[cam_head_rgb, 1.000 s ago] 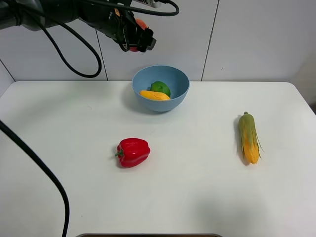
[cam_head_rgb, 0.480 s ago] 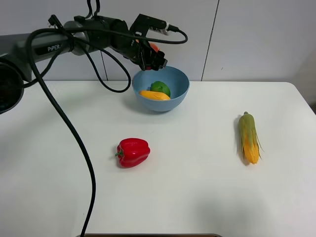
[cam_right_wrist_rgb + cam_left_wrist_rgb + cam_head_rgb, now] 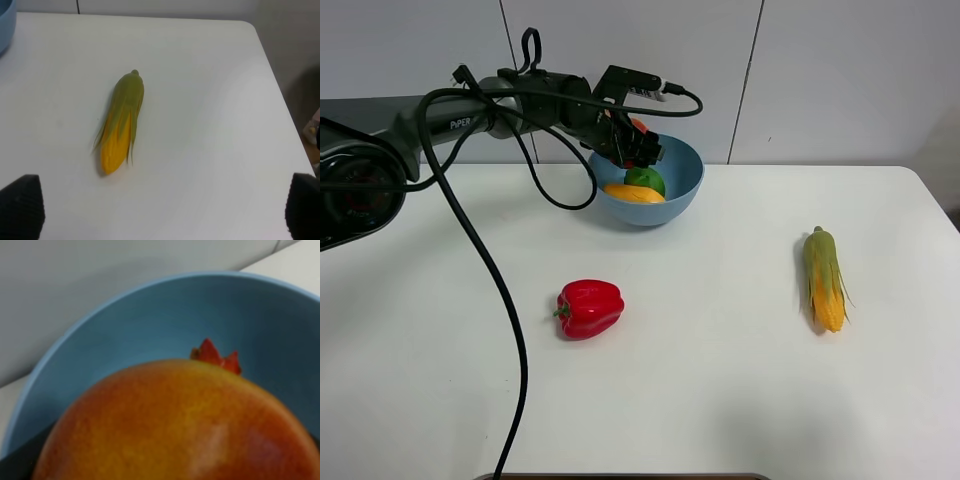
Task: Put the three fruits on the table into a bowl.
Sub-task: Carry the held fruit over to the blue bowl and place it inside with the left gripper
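The white counter (image 3: 720,400) carries a blue bowl (image 3: 682,195) at the back, a red pepper (image 3: 588,308) near the middle, and a corn cob (image 3: 824,278) to the right.

This looks like a robot test lab rather than a home kitchen. A bare white table (image 3: 720,400) with rounded corners stands against a plain wall of pale panels (image 3: 840,70). A black robot arm (image 3: 500,100) trailing loose black cables (image 3: 510,330) reaches over it. The food on the table, a pepper (image 3: 589,308) and a corn cob (image 3: 824,277), looks like glossy plastic props.
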You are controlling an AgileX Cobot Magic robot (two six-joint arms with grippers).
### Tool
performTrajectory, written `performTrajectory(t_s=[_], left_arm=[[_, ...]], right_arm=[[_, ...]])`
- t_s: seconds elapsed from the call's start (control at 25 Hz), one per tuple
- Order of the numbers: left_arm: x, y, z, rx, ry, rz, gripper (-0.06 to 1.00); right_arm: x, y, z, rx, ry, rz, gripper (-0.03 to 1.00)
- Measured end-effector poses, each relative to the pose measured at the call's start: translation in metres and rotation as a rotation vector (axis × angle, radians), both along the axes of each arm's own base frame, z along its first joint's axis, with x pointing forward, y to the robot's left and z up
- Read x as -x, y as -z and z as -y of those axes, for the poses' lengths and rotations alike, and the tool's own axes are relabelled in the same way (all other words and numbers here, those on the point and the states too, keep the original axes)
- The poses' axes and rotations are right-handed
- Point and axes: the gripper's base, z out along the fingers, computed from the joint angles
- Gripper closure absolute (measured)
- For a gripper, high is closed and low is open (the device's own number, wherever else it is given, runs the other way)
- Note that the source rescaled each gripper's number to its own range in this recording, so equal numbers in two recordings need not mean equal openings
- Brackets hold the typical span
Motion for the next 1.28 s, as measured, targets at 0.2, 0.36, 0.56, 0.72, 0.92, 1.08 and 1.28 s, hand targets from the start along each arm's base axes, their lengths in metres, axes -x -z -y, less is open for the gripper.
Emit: performTrajectory(t_s=[0.2,0.36,0.56,0.72,0.92,1.08,1.28], left_arm=[[0.001,0.016,0.004,0.006,-0.003,-0.037,0.92],[0.001,0.020,0.004,0.003,-0.003,-0.043,0.92],[0.001,0.025,0.005,0.002,-0.005,-0.050,0.92],[0.001,0.025,0.005,0.000,-0.003,-0.048,0.92],[0.001,0.025,0.005,-0.050,0.050,-0.015,0.79],[0.000,0.024,0.005,-0.055,0.059,0.004,0.24],[0.000,0.024,0.005,-0.057,0.062,0.007,0.10]], right_arm=[[0.000,0.000,0.000,0.000,0.000,0.000,-0.03],[0.000,0.000,0.000,0.000,0.000,0.000,-0.03],[0.000,0.000,0.000,0.000,0.000,0.000,-0.03],[0.000,0.000,0.000,0.000,0.000,0.000,-0.03],[0.000,0.000,0.000,0.000,0.000,0.000,-0.03],[0.000,0.000,0.000,0.000,0.000,0.000,-0.03],[0.000,0.000,0.000,0.000,0.000,0.000,-0.03]])
